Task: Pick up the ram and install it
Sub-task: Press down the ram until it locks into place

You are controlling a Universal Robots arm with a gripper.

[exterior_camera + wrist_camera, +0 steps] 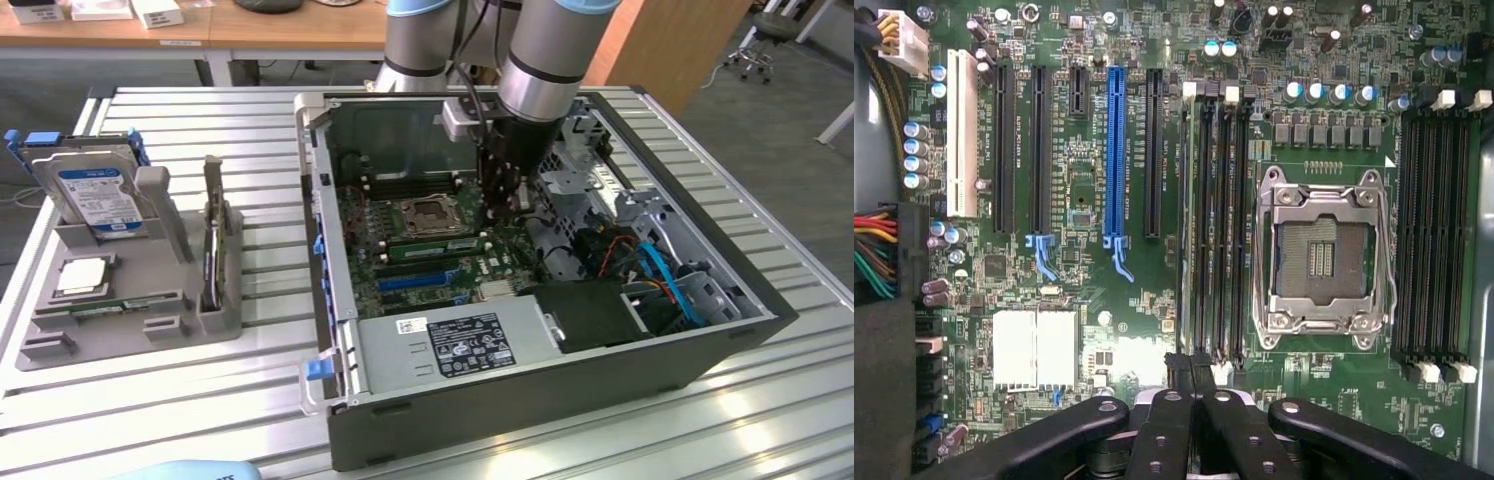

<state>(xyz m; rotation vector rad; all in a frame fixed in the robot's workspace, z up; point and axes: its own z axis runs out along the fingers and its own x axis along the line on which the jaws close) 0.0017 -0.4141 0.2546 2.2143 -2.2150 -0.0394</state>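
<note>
In the exterior view the ram [430,243], a long green stick, sits along the memory slots just in front of the bare processor socket [430,212] inside the open computer case. My gripper [507,215] hangs low over the motherboard at the right end of that stick. In the wrist view my gripper [1189,368] is shut, its black fingertips pressed together with nothing visible between them. They line up with the end of the black memory slots [1212,220] beside the socket [1319,255]. From this angle the stick is edge-on and hard to pick out.
The case wall [320,200] and drive cage [601,180] hem in the arm. On the exterior view's left a grey tray [200,320] holds a blue-labelled hard drive [100,195], a square silver chip [83,275] and a thin green stick [118,305].
</note>
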